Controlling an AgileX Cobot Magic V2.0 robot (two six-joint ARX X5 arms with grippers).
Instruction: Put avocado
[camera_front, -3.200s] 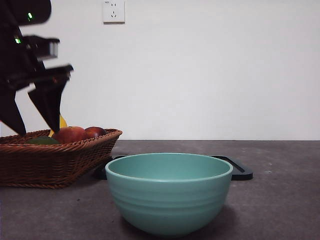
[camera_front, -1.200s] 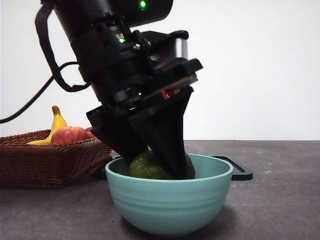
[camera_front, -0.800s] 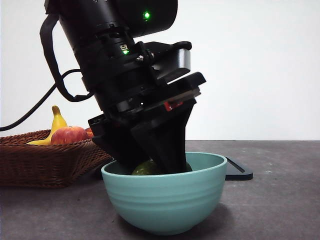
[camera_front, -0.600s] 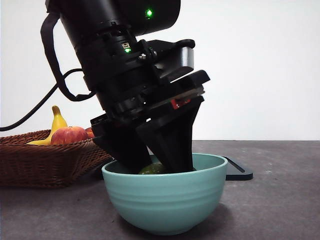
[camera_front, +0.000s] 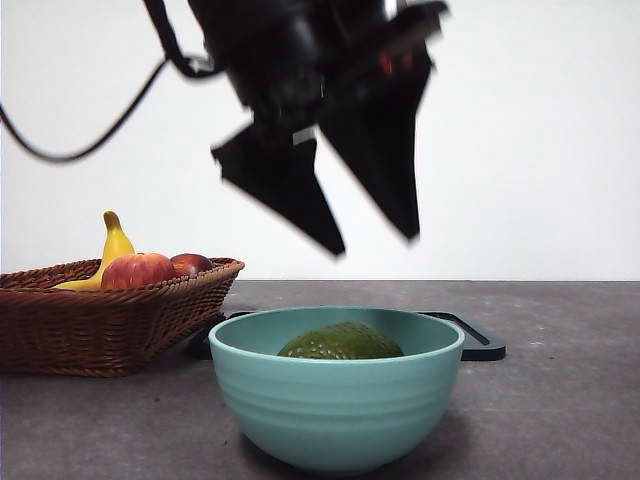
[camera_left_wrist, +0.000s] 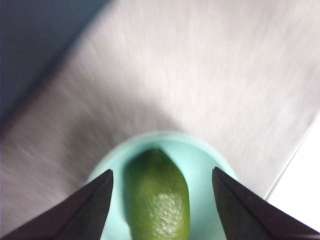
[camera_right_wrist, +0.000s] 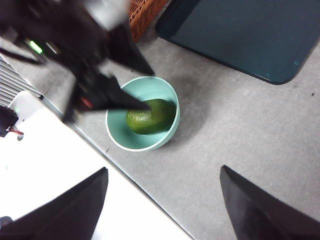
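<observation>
The dark green, bumpy avocado (camera_front: 341, 342) lies on its side inside the teal bowl (camera_front: 335, 410) at the front middle of the table. It also shows in the left wrist view (camera_left_wrist: 157, 205) and in the right wrist view (camera_right_wrist: 150, 116). My left gripper (camera_front: 375, 243) hangs open and empty straight above the bowl, clear of the fruit, with its jaws spread either side of the avocado in its own view (camera_left_wrist: 161, 172). My right gripper (camera_right_wrist: 162, 170) is open and empty, high above the table, off to one side of the bowl (camera_right_wrist: 120, 135).
A wicker basket (camera_front: 100, 320) stands at the left with a yellow banana (camera_front: 115, 245), a red apple (camera_front: 138, 270) and another dark red fruit (camera_front: 190, 263). A dark flat tray (camera_front: 480, 340) lies behind the bowl.
The left gripper brought the avocado from the basket down into the bowl, let go of it and has risen above the rim. The avocado now lies free in the bowl.
</observation>
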